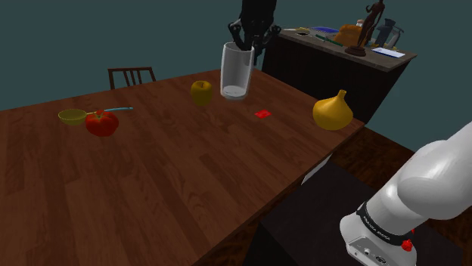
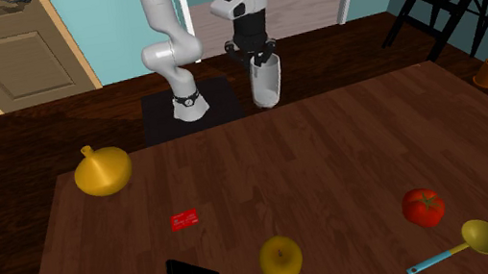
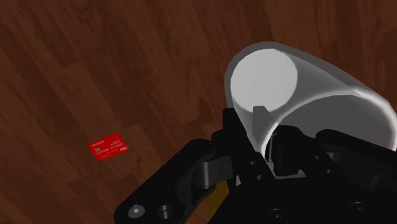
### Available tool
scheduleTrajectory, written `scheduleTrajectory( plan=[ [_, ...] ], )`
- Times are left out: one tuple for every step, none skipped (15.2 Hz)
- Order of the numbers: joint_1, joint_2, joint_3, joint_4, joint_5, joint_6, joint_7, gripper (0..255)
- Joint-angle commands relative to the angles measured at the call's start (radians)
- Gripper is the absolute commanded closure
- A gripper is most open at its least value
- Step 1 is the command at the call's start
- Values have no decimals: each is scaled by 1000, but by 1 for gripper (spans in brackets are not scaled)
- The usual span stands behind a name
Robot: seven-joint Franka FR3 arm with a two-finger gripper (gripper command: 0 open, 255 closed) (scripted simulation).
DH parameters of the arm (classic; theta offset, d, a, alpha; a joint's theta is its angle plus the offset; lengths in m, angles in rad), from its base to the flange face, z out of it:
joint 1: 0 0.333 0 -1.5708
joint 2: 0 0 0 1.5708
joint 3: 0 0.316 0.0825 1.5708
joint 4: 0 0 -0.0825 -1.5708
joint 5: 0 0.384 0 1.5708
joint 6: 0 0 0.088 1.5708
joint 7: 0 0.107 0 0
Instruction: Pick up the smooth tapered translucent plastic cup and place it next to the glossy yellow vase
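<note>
- The glossy yellow vase (image 1: 333,112) is seen upright near the edge of the wooden table (image 1: 151,189) closest to the stand, its narrow neck turned up
- A red card (image 1: 262,114) is laid flat on the wood, apart from both vase and cup
- The translucent cup (image 1: 237,72) is held upright, well apart from the vase, its long axis vertical, the wide mouth up and the wall tapering to a pale base; whether the base touches the table cannot be told
- The gripper (image 1: 246,44) is closed on the cup's rim from above: in the wrist view one finger (image 3: 259,118) is seen inside the cup, with the wall clasped between the two
- A yellow-green apple (image 1: 201,91) is set farther across the table
- Farthest off, a red tomato (image 1: 101,122) is placed near a yellow ladle (image 1: 72,115) with a blue handle
</note>
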State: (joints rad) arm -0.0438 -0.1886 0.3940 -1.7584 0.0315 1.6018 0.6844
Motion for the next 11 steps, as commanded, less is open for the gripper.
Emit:
scheduleTrajectory(
  plan=[
    [-15,-39,-31,-44,9,7,-51,255],
    [-23,-59,-49,-65,13,9,-78,255],
    [-31,-78,-67,-84,15,10,-105,255],
    [-38,-96,-85,-103,16,11,-131,255],
    [-46,-112,-103,-120,17,12,-157,255],
    [-53,-128,-121,-136,16,12,-183,255],
    [-61,-142,-139,-151,15,13,-209,255],
    [-68,-155,-157,-164,12,13,-234,255],
    [-76,-167,-175,-177,10,14,-260,255],
    [-83,-178,-193,-188,6,14,-285,255],
    [-91,-188,-211,-199,2,14,-310,255]
  ],
)
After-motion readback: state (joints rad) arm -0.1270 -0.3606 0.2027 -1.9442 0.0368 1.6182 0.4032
